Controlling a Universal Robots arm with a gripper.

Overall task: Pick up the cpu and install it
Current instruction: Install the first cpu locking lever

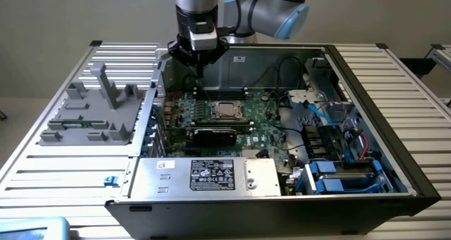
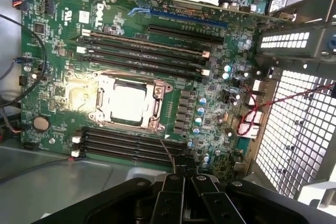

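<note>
The gripper (image 1: 200,75) is being held with its fingers pressed together above the circuit board (image 2: 58,35), by the board's edge nearest the back wall of the computer case (image 1: 261,65). The cpu (image 2: 128,102) is being cradled in the socket (image 2: 100,98) — mid-board, well apart from the gripper.

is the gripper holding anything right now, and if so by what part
Nothing, as far as it shows: the gripper is shut, empty, above the motherboard. The cpu lies in its socket, apart from the gripper.
</note>
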